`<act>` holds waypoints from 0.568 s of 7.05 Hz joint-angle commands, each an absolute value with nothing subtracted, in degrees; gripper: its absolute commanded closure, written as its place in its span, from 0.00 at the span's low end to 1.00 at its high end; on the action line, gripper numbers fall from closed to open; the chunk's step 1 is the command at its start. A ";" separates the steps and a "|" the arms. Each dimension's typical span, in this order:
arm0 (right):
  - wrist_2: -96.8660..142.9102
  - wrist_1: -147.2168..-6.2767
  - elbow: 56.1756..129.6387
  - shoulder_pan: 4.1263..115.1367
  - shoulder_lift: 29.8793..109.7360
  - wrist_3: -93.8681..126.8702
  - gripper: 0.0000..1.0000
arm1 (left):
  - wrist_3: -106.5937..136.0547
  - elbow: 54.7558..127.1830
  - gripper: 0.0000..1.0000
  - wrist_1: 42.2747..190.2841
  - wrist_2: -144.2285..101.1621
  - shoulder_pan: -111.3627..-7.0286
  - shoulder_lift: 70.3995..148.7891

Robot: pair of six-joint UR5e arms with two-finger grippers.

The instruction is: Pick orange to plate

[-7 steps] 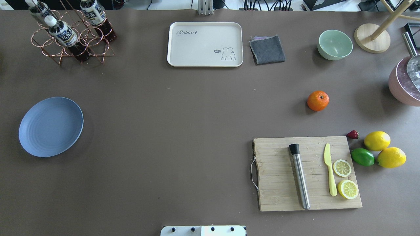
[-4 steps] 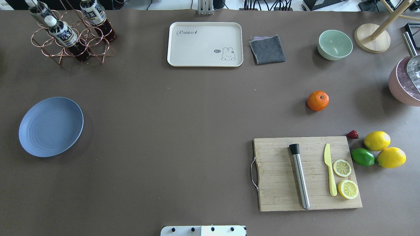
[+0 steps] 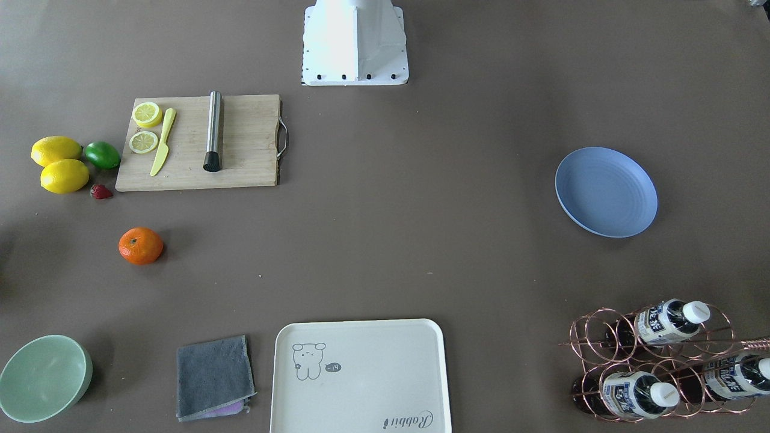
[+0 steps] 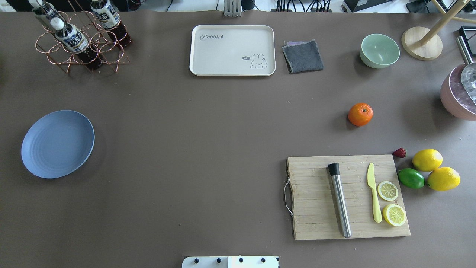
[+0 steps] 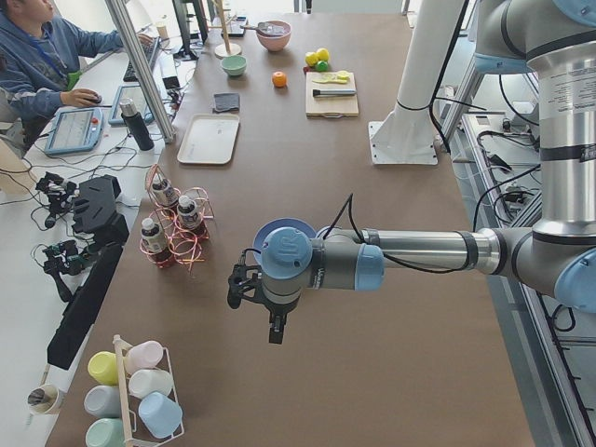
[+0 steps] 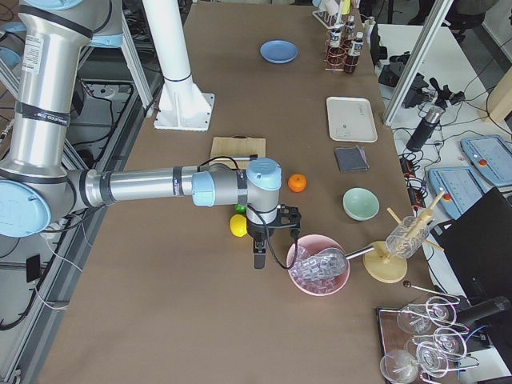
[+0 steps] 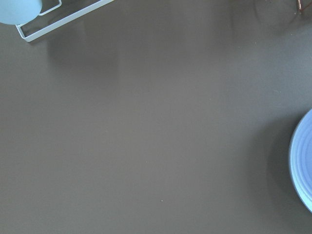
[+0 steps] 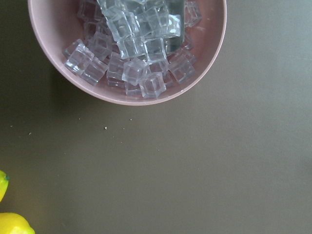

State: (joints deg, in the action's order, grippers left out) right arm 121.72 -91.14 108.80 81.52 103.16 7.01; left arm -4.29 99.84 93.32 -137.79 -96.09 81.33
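Observation:
The orange [image 4: 360, 114] lies alone on the brown table, beyond the cutting board on the right side; it also shows as the orange [image 3: 141, 245] and the orange [image 6: 297, 182]. The periwinkle plate [image 4: 57, 143] lies far off on the left side with nothing on it; its rim is the plate [image 7: 302, 165]. My left gripper [image 5: 272, 321] hangs over bare table beside the plate, outside the overhead view. My right gripper [image 6: 258, 258] hangs near the pink ice bowl, past the lemons. Both grippers are open.
A cutting board [image 4: 346, 197] carries a steel muddler, a yellow knife and lemon slices. Two lemons [image 4: 427, 160], a lime [image 4: 411, 178] and a strawberry sit beside it. A mint bowl [image 4: 379, 50], grey cloth, cream tray [image 4: 232, 50], bottle rack [image 4: 80, 37] and pink ice bowl [image 8: 126, 48] stand along the far and right edges.

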 commanded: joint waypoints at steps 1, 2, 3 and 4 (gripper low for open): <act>122.25 -91.14 108.46 81.47 103.10 6.77 0.00 | -3.61 98.19 0.02 100.14 -137.72 -95.89 83.22; 122.60 -91.14 108.37 81.47 103.10 6.77 0.00 | -3.95 98.70 0.02 100.80 -137.90 -96.15 82.62; 122.69 -91.14 107.85 81.47 103.01 6.94 0.00 | -4.13 97.92 0.02 100.81 -140.51 -96.07 82.36; 123.04 -91.14 107.49 81.47 101.96 6.94 0.00 | -3.87 98.35 0.02 100.90 -143.58 -95.98 82.70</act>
